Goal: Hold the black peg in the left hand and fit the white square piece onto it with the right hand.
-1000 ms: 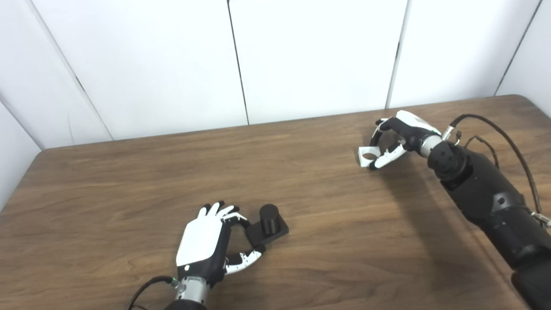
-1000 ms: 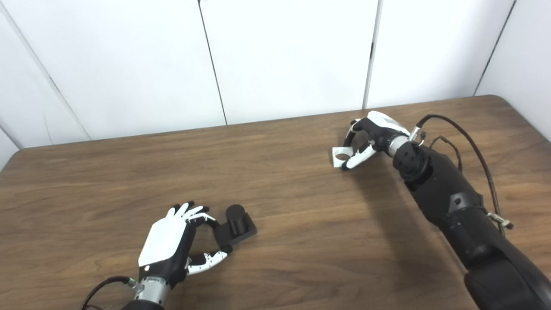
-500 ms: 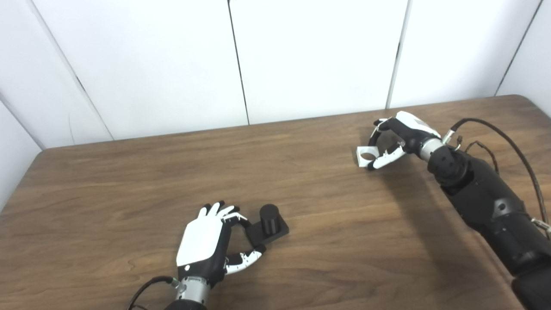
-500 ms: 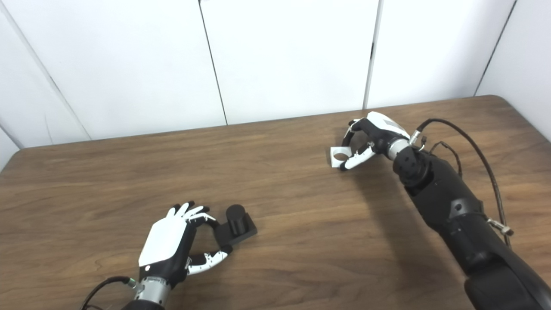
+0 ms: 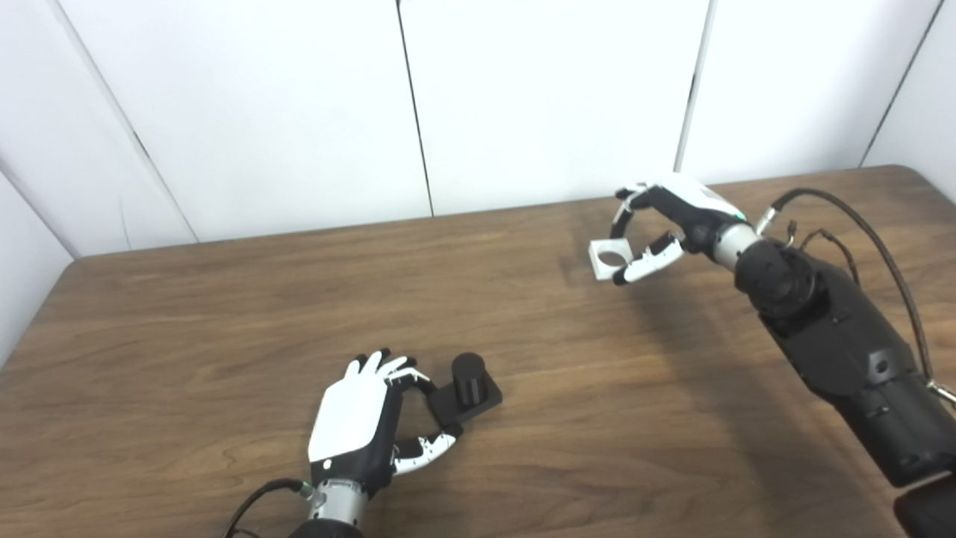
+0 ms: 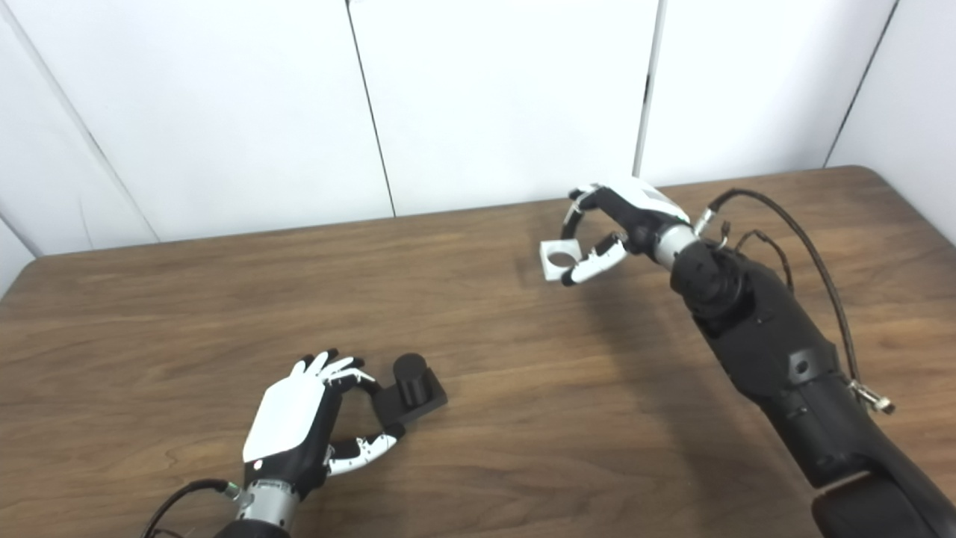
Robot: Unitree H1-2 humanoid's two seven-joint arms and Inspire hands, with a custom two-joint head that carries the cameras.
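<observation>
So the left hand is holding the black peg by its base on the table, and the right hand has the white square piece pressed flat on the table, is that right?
Not quite. The right hand holds the white square piece lifted above the table, as the left eye view shows. The left hand does grip the black peg by its base on the table.

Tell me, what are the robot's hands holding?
The right hand pinches the white square piece with a round hole by its right edge. The left hand grips the black peg's flat base.

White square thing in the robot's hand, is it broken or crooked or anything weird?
Nothing stands out. The white square piece looks whole, its round hole clear, pinched in the right hand above the table. The black peg stands upright on its base, gripped by the left hand.
</observation>
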